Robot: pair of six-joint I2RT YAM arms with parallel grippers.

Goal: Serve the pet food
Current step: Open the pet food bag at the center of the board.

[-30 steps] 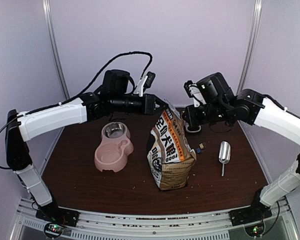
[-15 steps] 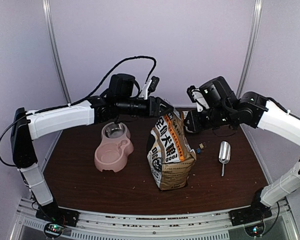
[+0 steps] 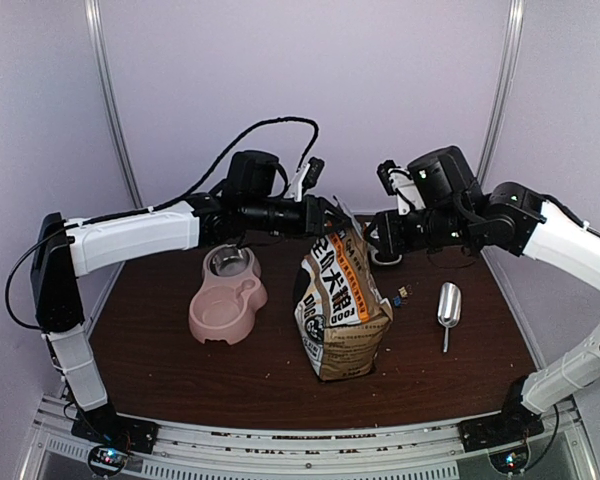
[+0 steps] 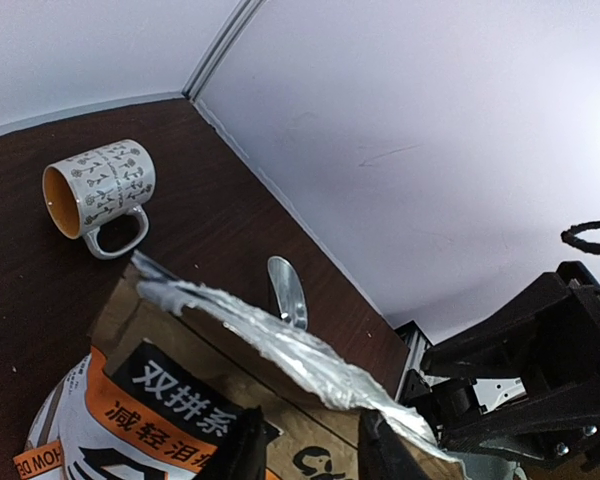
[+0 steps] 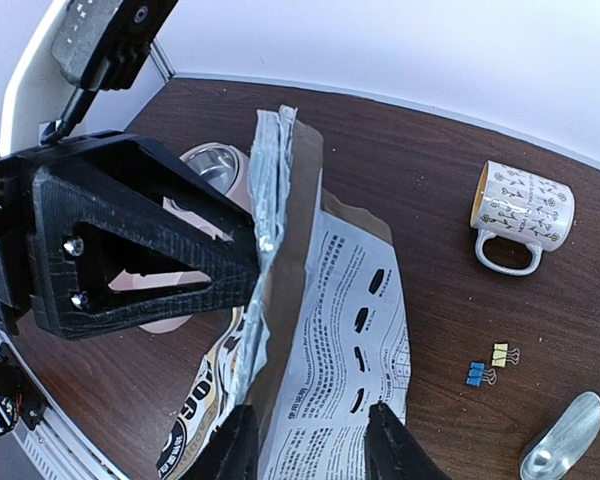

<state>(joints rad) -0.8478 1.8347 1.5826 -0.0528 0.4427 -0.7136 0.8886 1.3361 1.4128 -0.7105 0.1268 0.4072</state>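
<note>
The pet food itself is hidden; only its kraft-brown bag (image 3: 340, 305) shows, standing upright mid-table with a torn foil-lined top (image 4: 280, 345). My left gripper (image 3: 325, 215) reaches in from the left to that top edge. Its fingers (image 4: 245, 450) stand apart, with the bag's printed front showing between them, so my left gripper (image 4: 310, 455) is open. My right gripper (image 3: 380, 240) hovers at the bag's right rear. In the right wrist view it (image 5: 310, 450) is open above the bag's back panel (image 5: 350, 330), gripping nothing.
A pink double bowl (image 3: 227, 295) with a steel insert sits left of the bag. The silver scoop (image 3: 448, 305) lies to the right, with small binder clips (image 3: 400, 294) beside the bag. A patterned mug (image 5: 520, 215) lies on its side at the back.
My left gripper has slid right, up to the bag's top edge. My right gripper has stayed near the bag's right side and its jaws have spread wider.
</note>
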